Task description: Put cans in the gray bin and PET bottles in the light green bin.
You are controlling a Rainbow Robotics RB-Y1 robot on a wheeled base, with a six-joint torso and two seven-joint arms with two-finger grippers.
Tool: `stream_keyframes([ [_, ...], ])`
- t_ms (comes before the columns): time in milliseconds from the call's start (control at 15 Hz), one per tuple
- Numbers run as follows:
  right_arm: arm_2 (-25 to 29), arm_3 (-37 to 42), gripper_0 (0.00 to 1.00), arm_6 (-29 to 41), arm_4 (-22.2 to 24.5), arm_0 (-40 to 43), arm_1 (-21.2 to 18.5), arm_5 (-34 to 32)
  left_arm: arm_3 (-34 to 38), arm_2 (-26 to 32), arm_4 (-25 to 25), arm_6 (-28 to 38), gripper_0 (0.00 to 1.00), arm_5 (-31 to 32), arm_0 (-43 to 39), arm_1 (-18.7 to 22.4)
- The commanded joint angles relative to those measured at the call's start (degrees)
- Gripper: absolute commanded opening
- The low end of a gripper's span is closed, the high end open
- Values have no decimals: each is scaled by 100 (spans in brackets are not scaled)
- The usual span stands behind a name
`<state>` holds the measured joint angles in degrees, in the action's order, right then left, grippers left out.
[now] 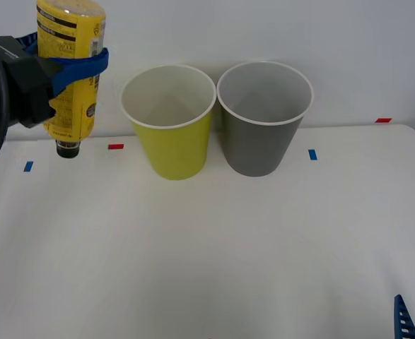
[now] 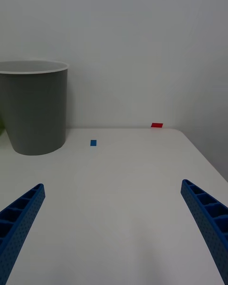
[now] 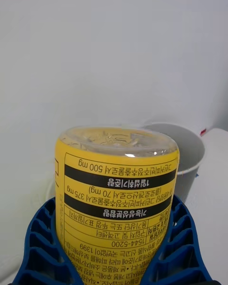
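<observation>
The PET bottle [image 1: 71, 106], yellow-labelled with black print, hangs upside down with its dark cap pointing at the table, high over the far left. My left gripper [image 1: 87, 65] is shut around its middle. In the left wrist view the bottle [image 3: 116, 190] stands between the blue fingers [image 3: 40, 232], with the gray bin [image 3: 192, 159] behind it. The light green bin [image 1: 173, 152] stands upright to the right of the bottle, apart from it, and the gray bin [image 1: 260, 152] stands beside that one. My right gripper [image 2: 113, 185] is open low over the table's near right, with a fingertip [image 1: 403, 319] showing in the front view.
Small red tape marks [image 1: 115, 147] and blue tape marks [image 1: 312, 154] lie on the white table [image 1: 214, 254] near the bins. A white wall rises close behind the bins. The table's right edge [image 2: 202, 159] runs near my right gripper.
</observation>
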<state>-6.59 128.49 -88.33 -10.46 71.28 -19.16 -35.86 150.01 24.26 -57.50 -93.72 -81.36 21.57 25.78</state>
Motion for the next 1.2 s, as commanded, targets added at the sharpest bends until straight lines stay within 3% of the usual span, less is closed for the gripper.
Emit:
stream_keyframes([
  [67, 0, 0, 100, 0, 0, 0, 0, 0, -86, 123, 160, 29, 0, -2, 471, 6],
  [533, 0, 0, 100, 0, 0, 0, 0, 0, -1062, -18, 433, 188, 0, 165, 1279, -2],
  [867, 0, 0, 100, 0, 0, 0, 0, 0, -1888, -906, 925, 196, 0, 1378, 1314, -11],
  [1200, 0, 0, 100, 0, 0, 0, 0, 0, -2776, -1582, 1101, 117, 0, 2670, 1323, -2],
])
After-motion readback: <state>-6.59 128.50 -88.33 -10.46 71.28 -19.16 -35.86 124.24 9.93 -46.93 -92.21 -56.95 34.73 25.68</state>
